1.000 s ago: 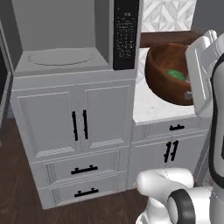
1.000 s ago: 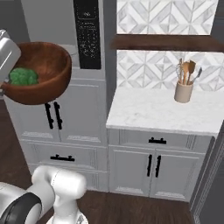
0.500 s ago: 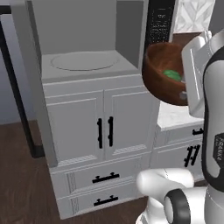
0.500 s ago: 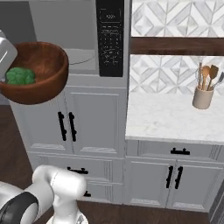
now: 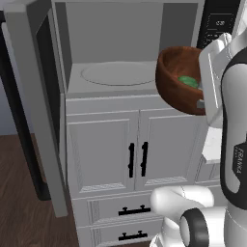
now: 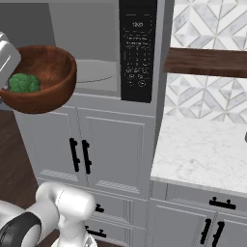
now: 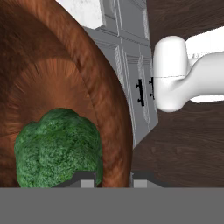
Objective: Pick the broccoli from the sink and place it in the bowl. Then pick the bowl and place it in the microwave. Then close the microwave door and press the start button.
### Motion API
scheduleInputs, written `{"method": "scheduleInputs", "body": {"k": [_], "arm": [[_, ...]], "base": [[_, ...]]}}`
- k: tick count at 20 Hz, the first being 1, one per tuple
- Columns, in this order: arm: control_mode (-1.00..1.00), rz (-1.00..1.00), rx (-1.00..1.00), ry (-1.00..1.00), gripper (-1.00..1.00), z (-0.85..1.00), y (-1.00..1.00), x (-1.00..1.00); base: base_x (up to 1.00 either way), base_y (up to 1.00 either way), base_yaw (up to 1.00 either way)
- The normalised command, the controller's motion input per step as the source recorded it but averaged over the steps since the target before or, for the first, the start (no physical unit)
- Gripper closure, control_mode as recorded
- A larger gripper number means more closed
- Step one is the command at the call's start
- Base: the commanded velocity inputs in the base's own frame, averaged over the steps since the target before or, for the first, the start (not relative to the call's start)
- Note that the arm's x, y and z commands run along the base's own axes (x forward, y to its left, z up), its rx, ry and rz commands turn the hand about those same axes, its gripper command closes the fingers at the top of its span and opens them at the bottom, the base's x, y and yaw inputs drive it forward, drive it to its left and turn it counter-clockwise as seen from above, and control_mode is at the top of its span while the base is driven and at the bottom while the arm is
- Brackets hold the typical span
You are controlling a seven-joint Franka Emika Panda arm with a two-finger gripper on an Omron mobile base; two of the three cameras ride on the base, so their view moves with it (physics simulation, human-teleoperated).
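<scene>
Claw [image 7: 113,178] clamped on the rim of the bowl [image 6: 41,77], held raised and tilted, one finger inside, one outside. Broccoli [image 7: 59,148] lies in the bowl just beside the inner finger. Beyond it, the microwave [image 5: 120,72] stands open, door [image 5: 41,106] swung left. Since earlier, the base has driven left, centring the cavity.

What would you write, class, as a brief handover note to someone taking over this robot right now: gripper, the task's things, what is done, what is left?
Gripper: shut on the rim of the bowl, carrying it in the air in front of the microwave.
Broccoli: lying inside the bowl.
Microwave door: swung open to the left; turntable bare.
Done: broccoli in bowl, bowl picked up.
Left: set the bowl on the turntable, let go, close the door, press start on the control panel.
</scene>
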Motion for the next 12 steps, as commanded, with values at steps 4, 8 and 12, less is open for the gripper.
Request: {"method": "scheduleInputs", "body": {"k": [4, 8, 12], "arm": [[1.00, 0.00, 0.00, 0.00, 1.00, 0.00, 0.00, 0.00], [1.00, 0.00, 0.00, 0.00, 1.00, 0.00, 0.00, 0.00], [-1.00, 0.00, 0.00, 0.00, 1.00, -0.11, 0.01, 0.64]], "base": [[0.25, -0.30, 0.04], [0.38, -0.11, 0.00], [0.14, 0.00, 0.00]]}}
